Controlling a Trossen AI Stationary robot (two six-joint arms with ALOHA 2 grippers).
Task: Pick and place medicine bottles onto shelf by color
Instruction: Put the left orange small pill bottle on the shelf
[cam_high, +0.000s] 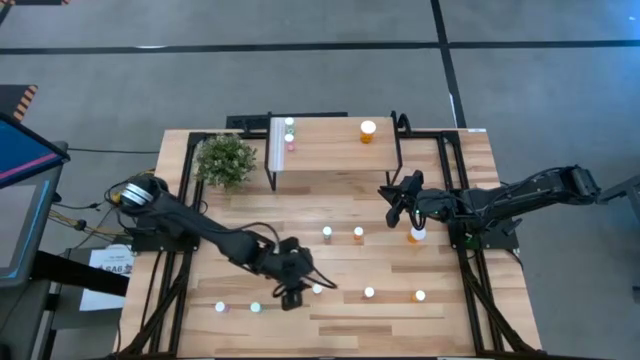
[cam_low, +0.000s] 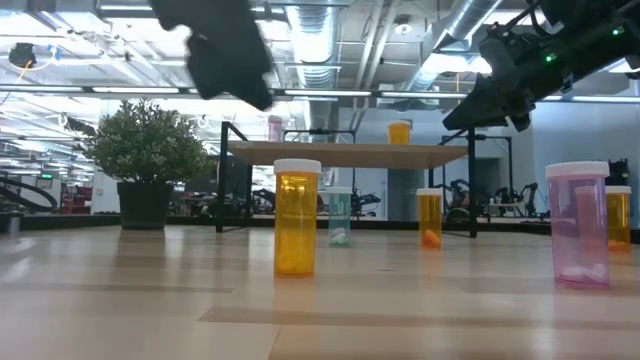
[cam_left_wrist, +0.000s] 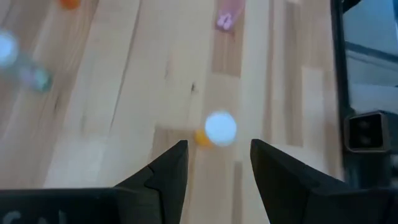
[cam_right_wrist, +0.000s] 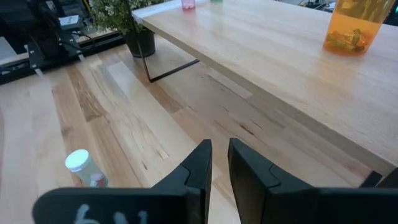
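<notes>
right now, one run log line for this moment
left gripper: open over orange bottle | right gripper: shut, empty | shelf: three bottles

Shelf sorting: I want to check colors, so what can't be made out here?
- Shelf, high view: the bottles at its white-strip end are too small to tell colors.
- Left wrist view: the bottles beyond the left gripper are blurred.
- Low view: a dark arm hides the room's upper left.

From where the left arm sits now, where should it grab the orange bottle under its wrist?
Grip the orange bottle across its white cap and upper body, coming straight down. It stands upright, apart from the other bottles, with its round cap facing the left gripper, whose fingers are open and still above it.
</notes>
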